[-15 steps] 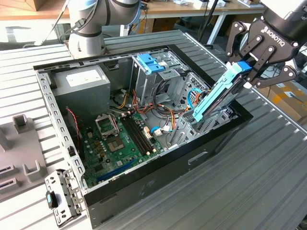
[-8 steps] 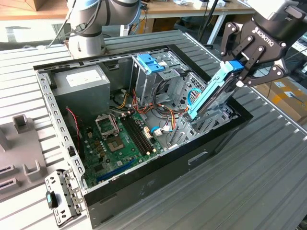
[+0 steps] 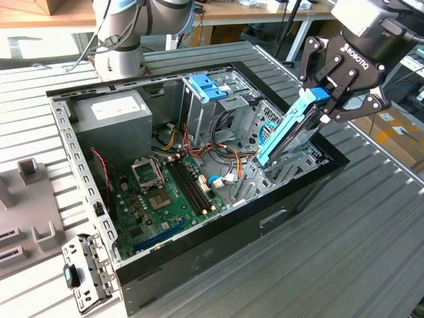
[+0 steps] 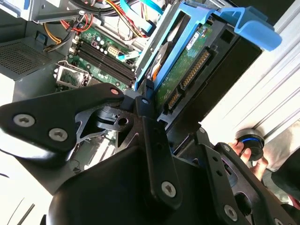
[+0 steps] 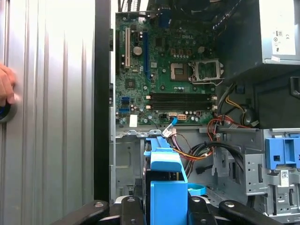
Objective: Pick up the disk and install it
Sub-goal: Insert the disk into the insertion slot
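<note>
The disk (image 3: pixel 281 136) has bright blue rails around a dark body; in the second wrist view its underside (image 4: pixel 187 75) is a green circuit board. The end effector (image 3: pixel 323 103) is matte black with white lettering and silver screw heads. The computer case (image 3: pixel 218 258) is black outside and bare grey metal inside. Its motherboard (image 3: pixel 165 199) is green with black memory slots and one blue slot. The power supply (image 3: pixel 109 116) is grey with a white label. The drive tray (image 3: pixel 207 86) is a paler blue. The wires (image 5: pixel 211 145) are red, orange, yellow and black. The table (image 3: pixel 371 252) is pale grey, striped with parallel grooves.
</note>
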`<state>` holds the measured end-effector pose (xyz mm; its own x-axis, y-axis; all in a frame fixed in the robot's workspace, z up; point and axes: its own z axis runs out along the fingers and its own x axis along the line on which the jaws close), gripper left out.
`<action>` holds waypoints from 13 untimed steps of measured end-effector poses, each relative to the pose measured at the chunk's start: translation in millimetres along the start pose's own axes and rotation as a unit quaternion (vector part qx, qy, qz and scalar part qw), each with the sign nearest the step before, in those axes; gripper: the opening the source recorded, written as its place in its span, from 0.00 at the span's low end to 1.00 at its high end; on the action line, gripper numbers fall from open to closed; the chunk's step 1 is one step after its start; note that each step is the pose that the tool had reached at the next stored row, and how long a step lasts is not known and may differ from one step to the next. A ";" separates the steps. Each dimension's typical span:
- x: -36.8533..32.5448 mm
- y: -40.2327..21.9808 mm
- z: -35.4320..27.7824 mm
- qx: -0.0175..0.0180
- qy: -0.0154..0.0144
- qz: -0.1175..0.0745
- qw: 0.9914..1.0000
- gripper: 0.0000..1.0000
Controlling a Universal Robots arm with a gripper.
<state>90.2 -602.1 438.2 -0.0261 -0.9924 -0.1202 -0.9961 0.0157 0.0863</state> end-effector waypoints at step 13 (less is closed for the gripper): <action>-2.9 -1.1 13.0 0.000 0.000 0.003 1.000 0.36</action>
<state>90.3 -597.7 425.6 -0.0330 -0.9922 -0.1203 -0.9960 0.0226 0.0863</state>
